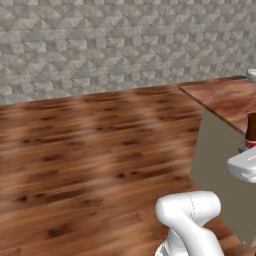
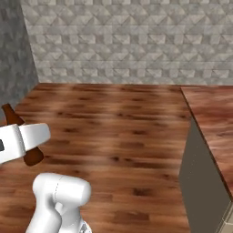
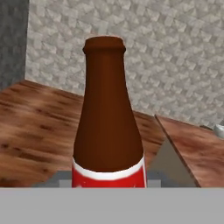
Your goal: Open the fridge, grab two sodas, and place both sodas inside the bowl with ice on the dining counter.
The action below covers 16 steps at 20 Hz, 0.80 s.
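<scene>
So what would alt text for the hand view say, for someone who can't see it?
A dark-brown soda bottle with a red label stands close up in the middle. Behind it lie wood flooring, a grey stone-patterned wall and a corner of the reddish dining counter.

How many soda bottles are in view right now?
1. The soda bottle is held in the jaws, carried above the wood floor near the dining counter. A second one may be out of frame.
</scene>
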### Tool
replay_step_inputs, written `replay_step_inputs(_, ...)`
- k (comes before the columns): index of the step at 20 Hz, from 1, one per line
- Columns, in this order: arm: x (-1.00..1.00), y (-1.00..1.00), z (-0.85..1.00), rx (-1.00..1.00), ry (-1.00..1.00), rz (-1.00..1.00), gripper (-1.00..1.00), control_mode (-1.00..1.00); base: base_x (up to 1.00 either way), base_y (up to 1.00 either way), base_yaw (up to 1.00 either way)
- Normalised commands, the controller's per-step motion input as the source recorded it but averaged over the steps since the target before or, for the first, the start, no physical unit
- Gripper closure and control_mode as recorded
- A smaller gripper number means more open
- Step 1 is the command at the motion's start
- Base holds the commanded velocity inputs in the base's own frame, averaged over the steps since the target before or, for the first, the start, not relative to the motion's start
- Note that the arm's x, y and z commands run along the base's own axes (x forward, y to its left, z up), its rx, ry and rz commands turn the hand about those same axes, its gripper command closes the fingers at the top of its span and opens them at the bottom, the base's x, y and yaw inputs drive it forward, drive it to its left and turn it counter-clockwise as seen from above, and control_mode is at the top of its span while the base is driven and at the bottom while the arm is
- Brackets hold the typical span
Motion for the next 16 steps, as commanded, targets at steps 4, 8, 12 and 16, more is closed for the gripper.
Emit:
replay_step_inputs(4, 0.0, 0.0, 0.0, 0.0, 0.0, 0.0, 1.0, 1.0, 0.98, -0.04, -0.37)
replay_step_inputs(8, 0.0, 0.0, 0.0, 0.0, 0.0, 0.0, 1.0, 1.0, 0.86, 0.02, -0.43)
replay_step_inputs(12, 0.0, 0.0, 0.0, 0.0, 0.0, 0.0, 1.0, 1.0, 0.75, 0.09, -0.47)
replay_step_inputs(16, 0.0, 0.0, 0.0, 0.0, 0.0, 0.0, 1.0, 1.0, 0.65, 0.17, -0.5)
